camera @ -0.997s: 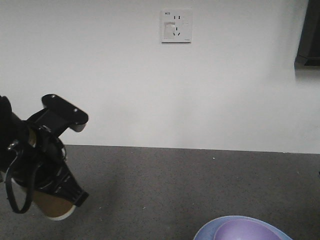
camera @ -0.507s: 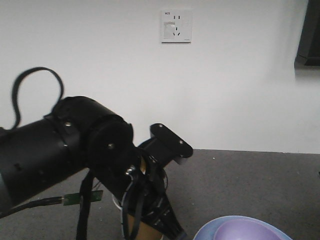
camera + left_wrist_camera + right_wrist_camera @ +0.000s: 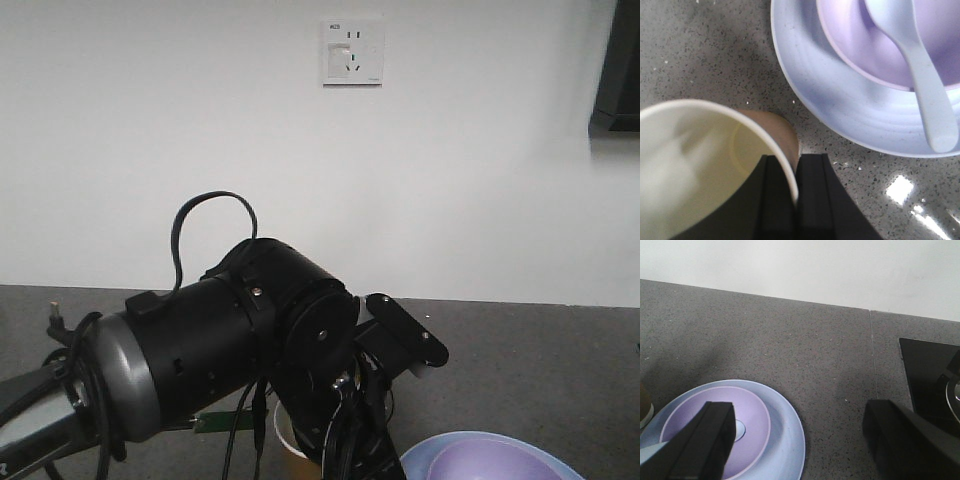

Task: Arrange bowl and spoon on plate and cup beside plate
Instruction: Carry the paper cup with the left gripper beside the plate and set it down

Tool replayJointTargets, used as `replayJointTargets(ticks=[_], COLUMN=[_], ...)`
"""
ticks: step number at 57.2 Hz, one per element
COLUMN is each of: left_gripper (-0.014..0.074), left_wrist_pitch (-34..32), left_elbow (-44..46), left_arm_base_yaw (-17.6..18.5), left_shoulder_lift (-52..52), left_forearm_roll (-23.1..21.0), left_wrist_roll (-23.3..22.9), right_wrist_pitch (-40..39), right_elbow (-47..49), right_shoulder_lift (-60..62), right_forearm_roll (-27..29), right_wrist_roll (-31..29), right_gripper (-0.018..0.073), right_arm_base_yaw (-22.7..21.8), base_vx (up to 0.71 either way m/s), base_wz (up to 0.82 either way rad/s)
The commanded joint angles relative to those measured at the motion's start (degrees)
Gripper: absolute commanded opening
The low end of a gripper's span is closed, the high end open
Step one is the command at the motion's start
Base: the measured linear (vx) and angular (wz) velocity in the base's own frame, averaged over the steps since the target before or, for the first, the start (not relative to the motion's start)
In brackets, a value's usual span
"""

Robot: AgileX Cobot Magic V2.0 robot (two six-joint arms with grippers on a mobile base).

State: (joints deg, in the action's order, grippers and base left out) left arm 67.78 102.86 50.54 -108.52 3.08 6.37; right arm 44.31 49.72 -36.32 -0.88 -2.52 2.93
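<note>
From the left wrist view I read the left gripper (image 3: 794,197) pinching the cup (image 3: 705,165) by its wall, one finger inside the rim and one outside. The cup sits upright or nearly so, over the grey countertop (image 3: 700,55), just beside the plate (image 3: 840,115) but not touching it. I cannot tell whether its base rests on the surface.

Moving right, the bowl (image 3: 860,50) sits on the plate, and the spoon (image 3: 912,60) lies with its scoop in the bowl and its handle reaching out over the plate rim.

From the right wrist view, the right gripper (image 3: 805,440) stands spread wide and empty above the plate.

Judgement: bowl and spoon are placed. Remaining: set the cup down and release it.
</note>
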Motion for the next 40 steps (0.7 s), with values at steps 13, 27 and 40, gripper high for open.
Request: replayJointTargets(ticks=[13, 27, 40], left_gripper=[0.0109, 0.0393, 0.0538], left_wrist_pitch=[-1.98, -1.16, -1.13], left_elbow=[1.68, 1.68, 1.68], left_arm_base_yaw=[0.12, 0.12, 0.12], left_shoulder_lift=[2.01, 2.01, 2.95], left_forearm_roll=[0.31, 0.31, 1.53], left_wrist_roll=[0.02, 0.02, 0.02], right_wrist_pitch=[-4.32, -4.32, -4.32], right_elbow=[1.78, 1.78, 1.78], right_shoulder_lift=[-0.47, -0.47, -0.47], right_forearm_roll=[1.18, 1.18, 1.18], right_wrist_roll=[0.01, 0.01, 0.01], right_gripper=[0.0585, 0.0585, 0.0585], right_arm_base_yaw=[0.12, 0.12, 0.12], base_vx=[0.0, 0.0, 0.0], base_wz=[0.0, 0.0, 0.0])
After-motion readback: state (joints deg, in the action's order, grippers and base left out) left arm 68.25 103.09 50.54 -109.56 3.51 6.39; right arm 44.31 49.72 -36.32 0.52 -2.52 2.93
